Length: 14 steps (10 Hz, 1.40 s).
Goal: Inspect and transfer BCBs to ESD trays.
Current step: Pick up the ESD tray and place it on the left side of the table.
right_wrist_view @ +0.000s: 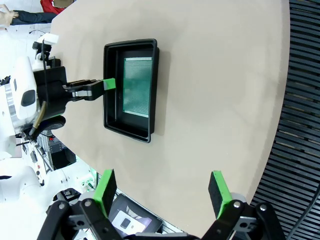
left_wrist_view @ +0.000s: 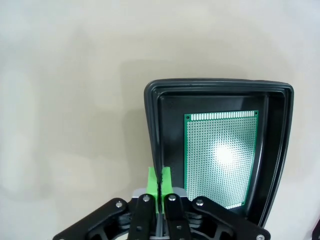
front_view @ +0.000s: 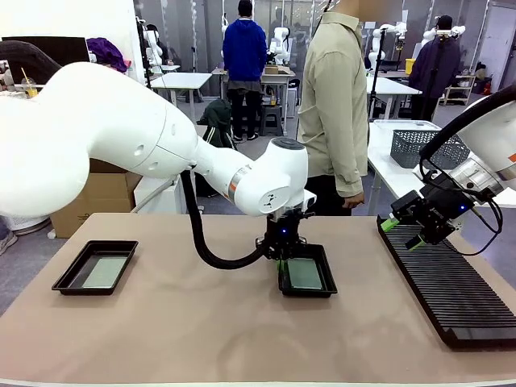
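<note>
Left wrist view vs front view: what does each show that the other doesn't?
Left wrist view alone: the hole grid on the green board and the left gripper with jaws pressed together on the tray's rim.

Front view alone: a second black tray holding a board at table left, the slotted black rack at right, the right gripper open above the rack, and a person at the far side.

Both: the middle tray with one board lying flat inside, on the beige table.
</note>
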Motion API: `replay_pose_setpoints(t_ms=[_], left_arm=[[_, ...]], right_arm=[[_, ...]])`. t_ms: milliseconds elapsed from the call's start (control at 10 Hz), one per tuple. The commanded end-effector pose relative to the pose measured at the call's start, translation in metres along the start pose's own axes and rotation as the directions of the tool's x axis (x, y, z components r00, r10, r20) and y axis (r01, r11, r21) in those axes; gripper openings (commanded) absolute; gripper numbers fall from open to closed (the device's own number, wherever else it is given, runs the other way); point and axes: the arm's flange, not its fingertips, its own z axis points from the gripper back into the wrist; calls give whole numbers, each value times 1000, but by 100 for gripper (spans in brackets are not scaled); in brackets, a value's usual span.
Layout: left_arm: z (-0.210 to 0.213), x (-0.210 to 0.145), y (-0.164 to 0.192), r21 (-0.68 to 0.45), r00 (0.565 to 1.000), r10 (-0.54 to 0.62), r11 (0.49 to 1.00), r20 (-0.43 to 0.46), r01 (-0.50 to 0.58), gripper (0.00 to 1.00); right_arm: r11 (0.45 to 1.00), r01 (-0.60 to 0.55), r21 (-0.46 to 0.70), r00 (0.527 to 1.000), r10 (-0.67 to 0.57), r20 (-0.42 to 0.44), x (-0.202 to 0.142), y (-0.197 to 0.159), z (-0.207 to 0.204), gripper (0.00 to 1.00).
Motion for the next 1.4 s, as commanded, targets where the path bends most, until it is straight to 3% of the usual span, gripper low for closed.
replay_pose_setpoints(t_ms=[0, 1300], left_arm=[[5, -7, 30, -34, 1000, -10, 999, -2, 10, 3], [23, -5, 200, -11, 999, 31, 999, 18, -31, 3]], right_arm=[[1000, 6, -7, 1000, -6, 13, 1, 1, -1, 98], [1000, 6, -7, 1000, -6, 13, 1, 1, -1, 98]])
